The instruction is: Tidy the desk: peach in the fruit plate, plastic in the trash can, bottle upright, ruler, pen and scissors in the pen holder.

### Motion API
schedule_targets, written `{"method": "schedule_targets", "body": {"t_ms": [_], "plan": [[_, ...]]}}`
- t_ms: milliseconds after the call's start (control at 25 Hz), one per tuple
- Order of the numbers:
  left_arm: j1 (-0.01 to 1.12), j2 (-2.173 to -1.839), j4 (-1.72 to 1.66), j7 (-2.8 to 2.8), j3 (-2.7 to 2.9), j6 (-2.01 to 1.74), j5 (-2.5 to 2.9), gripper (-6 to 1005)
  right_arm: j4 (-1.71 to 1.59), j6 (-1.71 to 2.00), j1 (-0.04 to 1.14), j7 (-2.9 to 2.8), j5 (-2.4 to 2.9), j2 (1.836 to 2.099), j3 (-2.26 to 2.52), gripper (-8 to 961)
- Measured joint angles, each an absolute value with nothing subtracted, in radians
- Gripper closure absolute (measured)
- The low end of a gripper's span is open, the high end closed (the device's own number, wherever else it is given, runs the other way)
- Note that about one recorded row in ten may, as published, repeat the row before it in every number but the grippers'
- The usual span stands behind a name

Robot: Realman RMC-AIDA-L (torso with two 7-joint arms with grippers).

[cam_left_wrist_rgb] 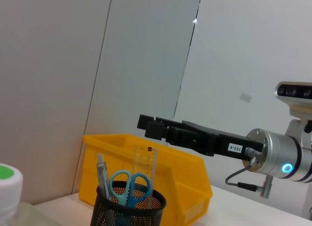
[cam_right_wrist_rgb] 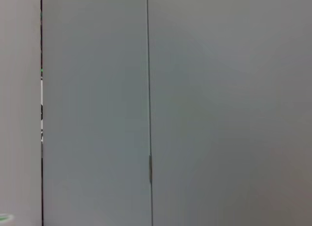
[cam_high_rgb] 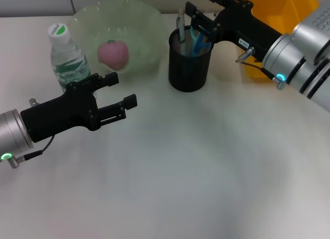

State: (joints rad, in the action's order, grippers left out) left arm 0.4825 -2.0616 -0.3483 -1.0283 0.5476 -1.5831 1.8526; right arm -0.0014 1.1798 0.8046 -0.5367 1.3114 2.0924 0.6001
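pen holder, a black wire-mesh cup, is pictured standing on the white desk, already loaded with a metal pen, blue-handled scissors and, seen from the left wrist view, a clear plastic ruler standing upright. just beside the holder, a pale green translucent fruit plate is shown with the pink peach resting inside it; on the far side of the plate from the holder, a clear water bottle with a white-and-green cap stands upright. to the right of the holder, a yellow plastic bin is seen.

the right gripper is held just above the holder's rim, its black fingers spread and nothing pinched. the left gripper hangs over bare desk in front of the bottle, jaws likewise apart and empty.

the stiff, slender tools are judged light and best taken by their upper ends; the mesh cup looks light enough to tip if nudged. the peach is judged soft and easily bruised, the bottle smooth and slippery, best gripped around its body.
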Motion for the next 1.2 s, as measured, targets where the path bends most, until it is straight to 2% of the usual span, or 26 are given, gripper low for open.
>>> {"method": "schedule_targets", "body": {"t_ms": [360,680,800,840,880,1040,1200], "plan": [[0.484,-2.063,-0.348,-1.03,0.557,-1.593,1.857,202,-0.026,1.375,0.743,-0.637,1.315,2.088,0.578,227],[0.477,-2.06,-0.348,-1.039,0.577,-1.655,1.863,202,-0.304,1.54,0.609,-1.028,1.443,2.079,0.71,229],[0.477,-2.059,-0.348,-1.043,0.578,-1.664,1.87,202,-0.428,1.614,0.561,-1.117,1.525,2.063,0.78,230],[0.482,-2.055,-0.348,-1.064,0.584,-1.677,1.895,202,-0.481,1.667,0.537,-1.162,1.596,2.042,0.793,230],[0.483,-2.054,-0.348,-1.072,0.587,-1.681,1.902,202,-0.481,1.667,0.537,-1.162,1.596,2.042,0.793,230],[0.495,-2.039,-0.349,-1.127,0.628,-1.707,1.929,202,-0.473,1.729,0.505,-1.199,1.703,2.003,0.791,231],[0.507,-2.024,-0.35,-1.175,0.663,-1.719,1.952,202,-0.472,1.724,0.481,-1.192,1.775,2.008,0.79,232]]}}
